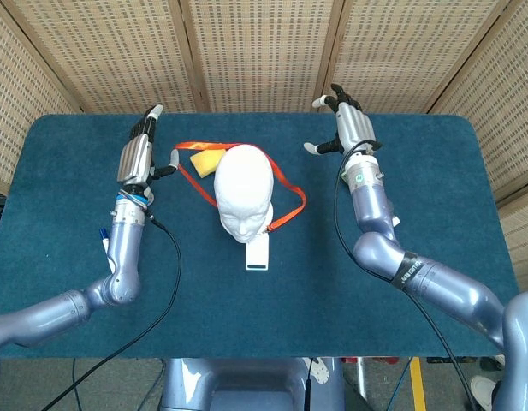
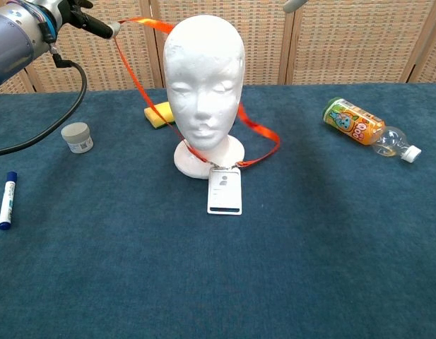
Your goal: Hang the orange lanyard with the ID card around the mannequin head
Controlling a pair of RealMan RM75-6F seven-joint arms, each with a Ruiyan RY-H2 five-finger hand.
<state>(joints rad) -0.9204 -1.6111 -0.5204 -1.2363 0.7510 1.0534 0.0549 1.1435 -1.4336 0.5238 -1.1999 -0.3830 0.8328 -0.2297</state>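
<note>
Left hand [image 1: 139, 154]: raised, fingers open, the orange lanyard [image 2: 256, 131] still hanging on the thumb tip
Right hand [image 1: 347, 128]: raised, fingers spread, holding nothing
Lanyard: runs behind the mannequin head [image 2: 203, 78], its other side drooping onto the table [image 2: 331, 247]
ID card [image 2: 225, 192]: flat just before the head's base

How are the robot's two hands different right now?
The left hand has the orange lanyard still hanging on its thumb tip, so the strap runs up to it; the right hand holds nothing. The fingers of both hands are open. Both are raised beside the mannequin head, one on each side.
</note>
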